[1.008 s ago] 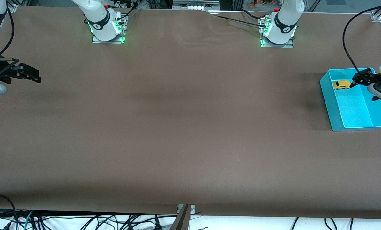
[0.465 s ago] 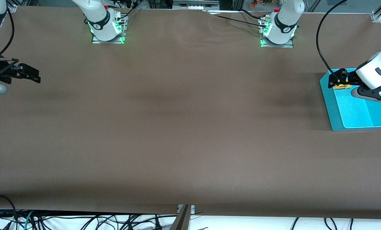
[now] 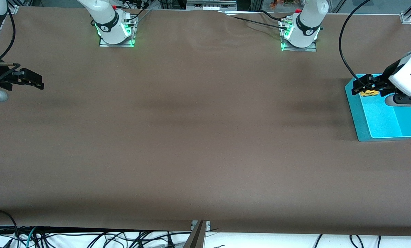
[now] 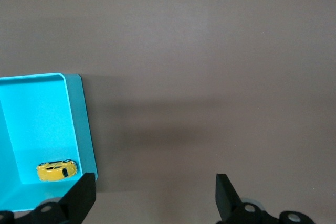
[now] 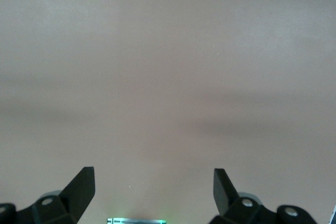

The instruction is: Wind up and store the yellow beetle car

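The left claw (image 3: 358, 86), fingers apart and empty, has risen off the car (image 3: 369, 93), now lying in the bin (image 3: 384, 120), so storing looks done, while the right claw (image 3: 31, 81), also apart, is waiting over the desk's (image 3: 191, 137) other end.

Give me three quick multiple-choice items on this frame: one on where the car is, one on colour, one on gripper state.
1. Where is the yellow beetle car?
A. in the bin
B. on the bare table
C. in the right gripper

2. What colour is the bin?
A. red
B. cyan
C. white

3. How is the left gripper?
A. shut on the car
B. shut on nothing
C. open

Answers: 1 A, the car lies on the bin's floor by a corner. 2 B, walls and floor are cyan. 3 C, its fingers stand wide apart, holding nothing; the right gripper is also open, waiting over bare table.
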`<state>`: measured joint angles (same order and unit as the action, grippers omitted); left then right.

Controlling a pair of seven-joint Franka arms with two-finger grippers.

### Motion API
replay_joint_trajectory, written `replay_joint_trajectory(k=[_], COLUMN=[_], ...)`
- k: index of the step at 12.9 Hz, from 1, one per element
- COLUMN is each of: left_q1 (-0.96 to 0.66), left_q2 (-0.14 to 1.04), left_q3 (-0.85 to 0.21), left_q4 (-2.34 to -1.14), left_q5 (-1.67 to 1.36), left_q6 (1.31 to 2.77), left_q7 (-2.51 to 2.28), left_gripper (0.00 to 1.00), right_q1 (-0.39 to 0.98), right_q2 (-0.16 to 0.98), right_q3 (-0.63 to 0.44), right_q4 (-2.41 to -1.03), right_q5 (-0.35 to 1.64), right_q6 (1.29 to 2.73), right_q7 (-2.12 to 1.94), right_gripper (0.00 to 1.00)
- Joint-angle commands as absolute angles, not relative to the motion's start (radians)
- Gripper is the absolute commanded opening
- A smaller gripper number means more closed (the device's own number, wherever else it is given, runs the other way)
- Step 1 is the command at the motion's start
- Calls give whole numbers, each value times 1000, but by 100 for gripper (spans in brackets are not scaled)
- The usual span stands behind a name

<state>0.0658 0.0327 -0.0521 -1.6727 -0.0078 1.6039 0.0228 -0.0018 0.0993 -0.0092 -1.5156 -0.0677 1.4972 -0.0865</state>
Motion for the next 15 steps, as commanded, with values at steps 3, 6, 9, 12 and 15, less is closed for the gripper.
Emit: replay_joint_trajectory(k=[3,6,9,12,15], left_q1=[57,52,52,52,52], left_q2=[34,35,35,34,32], left_q3=[-44,-46,-46,-46,-46], left_q4=[-1658,-1658,-1658,-1657,-1658], left_q5=[-32,-19,-35,-35,-35], left_q6=[1585,1589,1592,1592,1591], left_q7=[9,8,5,1,0], left_gripper=[100,100,100,100,100], right_q1=[-8,-8,-8,-8,-8], right_q2=[106,106,106,106,106], right_q3=[-6,-6,-6,-6,-6], right_q4=[-1497,-1497,-1497,-1497,-1497], right_q5=[-67,-67,-67,-67,-67], right_q6=[1493,1493,1493,1493,1493], right_q7=[-83,-83,-83,-83,-83], right_gripper=[100,100,100,100,100])
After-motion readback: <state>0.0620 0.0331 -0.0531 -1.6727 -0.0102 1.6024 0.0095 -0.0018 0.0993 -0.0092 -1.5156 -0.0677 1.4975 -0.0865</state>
